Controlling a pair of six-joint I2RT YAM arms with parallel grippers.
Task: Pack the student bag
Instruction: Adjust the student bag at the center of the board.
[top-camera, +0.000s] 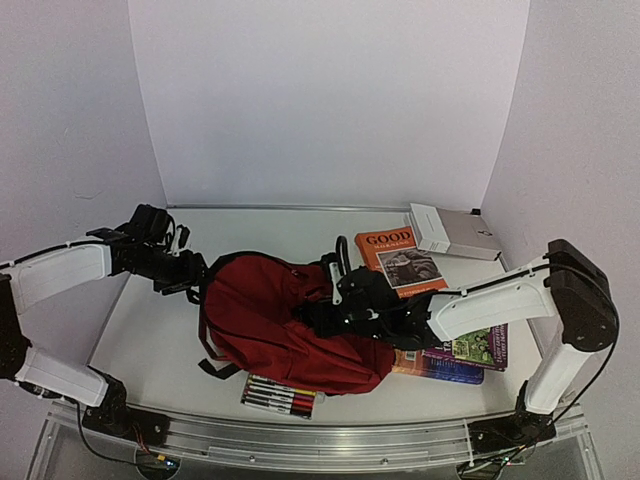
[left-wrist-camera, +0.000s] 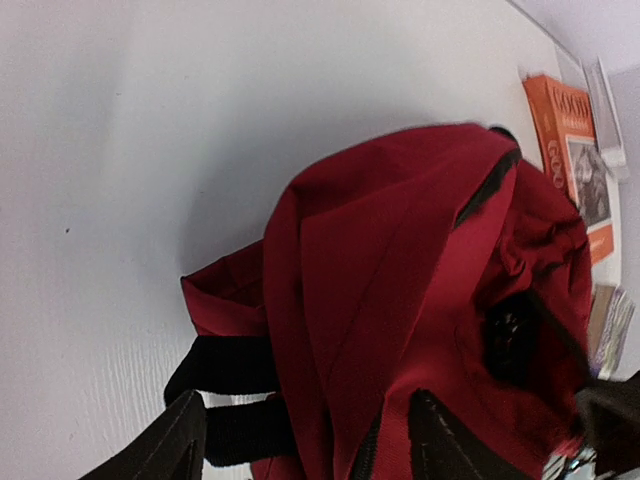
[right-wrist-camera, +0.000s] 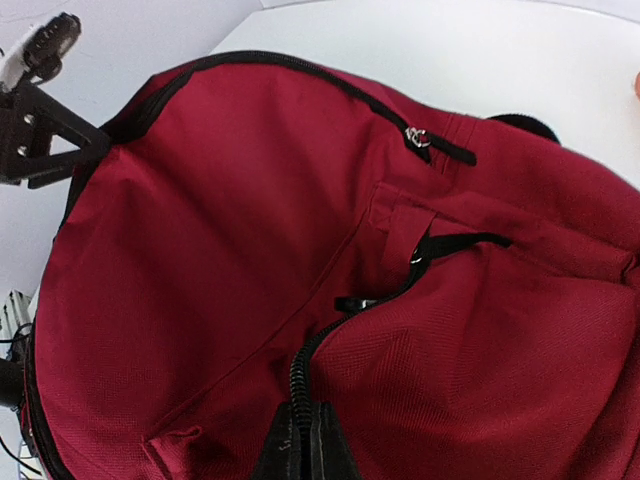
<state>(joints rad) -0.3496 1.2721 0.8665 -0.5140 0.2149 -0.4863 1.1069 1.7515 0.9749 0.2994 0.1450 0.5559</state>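
The student bag (top-camera: 285, 325) lies on its side in the middle of the table, dark red with black straps (left-wrist-camera: 225, 365) and zippers. My left gripper (top-camera: 192, 272) is at the bag's left end. In the left wrist view it (left-wrist-camera: 300, 450) is open, its fingers (left-wrist-camera: 160, 445) wide apart with red fabric and a strap lying between them. My right gripper (top-camera: 315, 318) rests on top of the bag. In the right wrist view it (right-wrist-camera: 305, 445) is shut on the black zipper edge (right-wrist-camera: 300, 375) of the bag's front panel. The bag's inside is hidden.
An orange book (top-camera: 398, 260) and a white box (top-camera: 455, 232) lie at the back right. Two more books (top-camera: 465, 350) are stacked under my right arm. A pack of markers (top-camera: 282, 395) lies in front of the bag near the table's front edge.
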